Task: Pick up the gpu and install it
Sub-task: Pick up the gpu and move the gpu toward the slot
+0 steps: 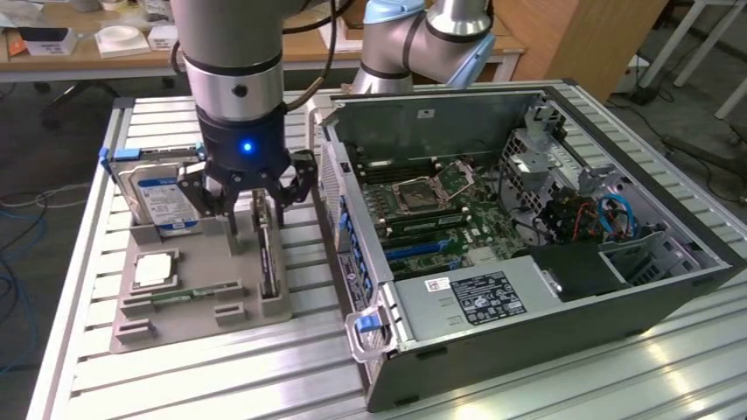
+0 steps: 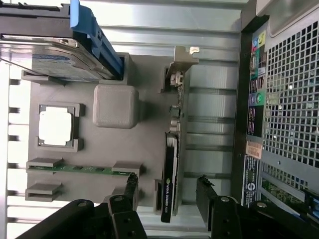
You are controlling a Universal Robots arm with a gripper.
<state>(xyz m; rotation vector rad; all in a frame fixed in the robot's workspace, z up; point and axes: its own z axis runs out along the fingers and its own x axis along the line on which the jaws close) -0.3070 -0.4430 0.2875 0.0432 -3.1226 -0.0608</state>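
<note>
Dark gpu point(image 2: 170, 167) stands edgewise, its length alongside the case point(image 1: 561, 332).

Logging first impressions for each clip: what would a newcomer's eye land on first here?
The open computer case, motherboard exposed, on the exterior view's right. To its left in that view, the gripper hangs over the gray holder, its open fingers either side of the gpu standing on edge; a blue-labelled hard drive stands nearby.
</note>
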